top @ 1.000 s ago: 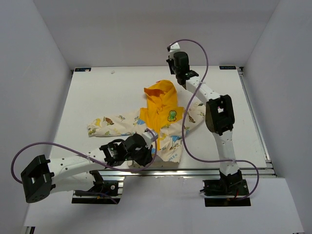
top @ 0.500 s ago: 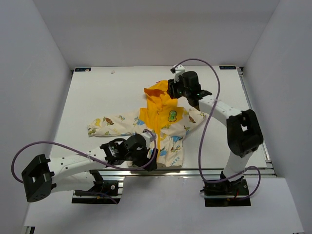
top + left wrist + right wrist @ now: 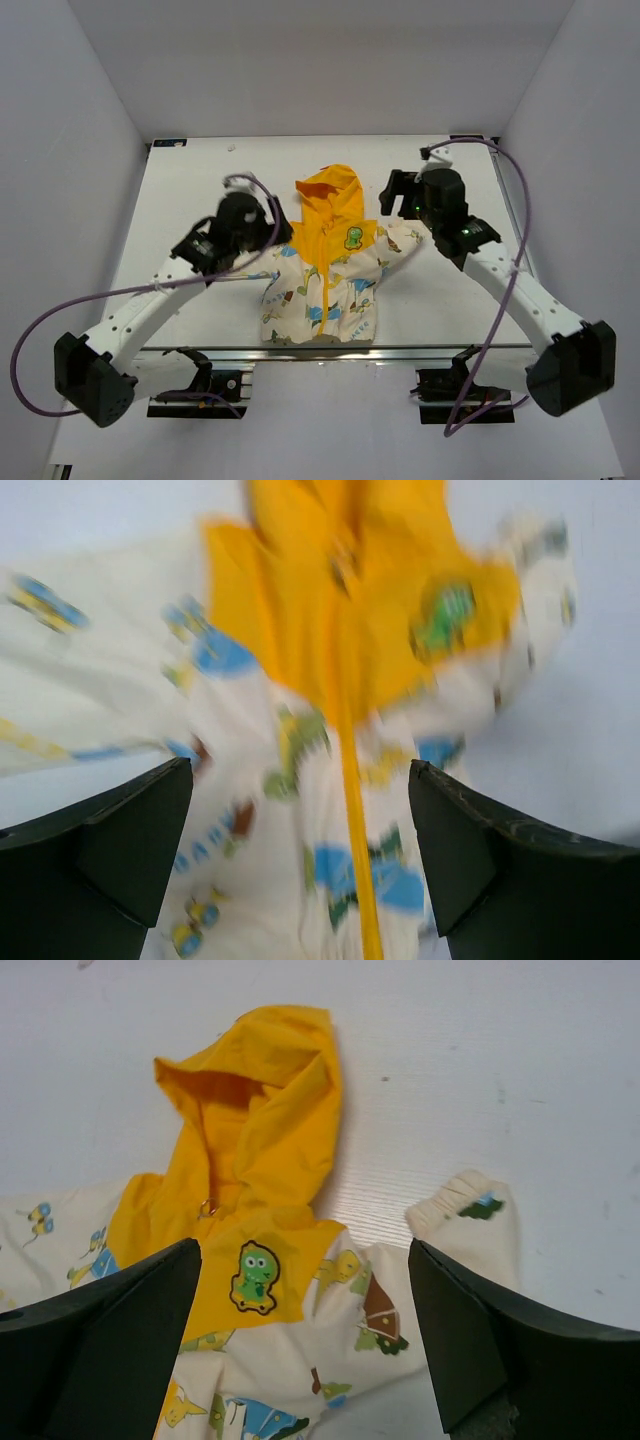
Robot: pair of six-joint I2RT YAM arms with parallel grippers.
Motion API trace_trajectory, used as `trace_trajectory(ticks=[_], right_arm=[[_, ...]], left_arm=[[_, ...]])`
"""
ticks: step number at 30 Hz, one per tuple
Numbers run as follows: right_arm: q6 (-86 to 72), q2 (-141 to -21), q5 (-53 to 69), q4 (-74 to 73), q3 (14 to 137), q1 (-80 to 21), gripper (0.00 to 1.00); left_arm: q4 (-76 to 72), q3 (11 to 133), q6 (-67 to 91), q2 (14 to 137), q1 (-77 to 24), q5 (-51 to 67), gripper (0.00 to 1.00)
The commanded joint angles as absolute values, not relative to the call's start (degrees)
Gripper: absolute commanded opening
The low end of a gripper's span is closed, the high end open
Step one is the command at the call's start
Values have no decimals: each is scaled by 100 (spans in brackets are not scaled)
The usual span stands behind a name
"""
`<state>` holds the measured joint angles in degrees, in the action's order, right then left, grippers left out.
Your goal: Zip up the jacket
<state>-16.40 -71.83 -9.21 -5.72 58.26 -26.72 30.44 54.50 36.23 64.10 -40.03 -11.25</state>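
The jacket (image 3: 322,292) lies flat mid-table, cream with cartoon prints, its yellow hood (image 3: 331,192) pointing to the far side. Its front panels meet along the yellow zipper strip (image 3: 350,780), which is blurred in the left wrist view. A green dinosaur patch (image 3: 253,1277) sits on the yellow chest, with a small metal ring (image 3: 207,1207) at the collar. My left gripper (image 3: 258,222) hovers open at the jacket's left shoulder, hiding that sleeve. My right gripper (image 3: 400,197) hovers open above the right sleeve cuff (image 3: 468,1205). Neither gripper (image 3: 300,770) (image 3: 305,1250) holds anything.
The white table (image 3: 190,180) is boxed in by white walls on three sides. An aluminium rail (image 3: 430,347) runs along the near edge. Purple cables (image 3: 100,300) loop from both arms.
Both grippers have opened and let go of the jacket. The left arm swung from the hem up to the left shoulder. The right arm pulled back from the hood to the right.
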Motion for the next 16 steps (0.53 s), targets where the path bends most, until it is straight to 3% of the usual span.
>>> trace_trajectory(ticks=[1,5,10,16], right_arm=[[-2066,-6646,-1967,-1291,5713,-2593,89],[-2074,-6040,-2460,-1775,5564,-2584,89],[-2214,-5547,-3031,-1995,5520,-2593,89],[-2119,-4914,-2822,-1907,5247,-2593,89]], left_arm=[[3286,6028,3629,6704,-2599,-1029,98],[3586,6582,4174,7005,-2005,-2377,98],[2490,6646,3631,6715,-1592,-1995,98],[2471,6242,3648,6495,-572,-1029,98]])
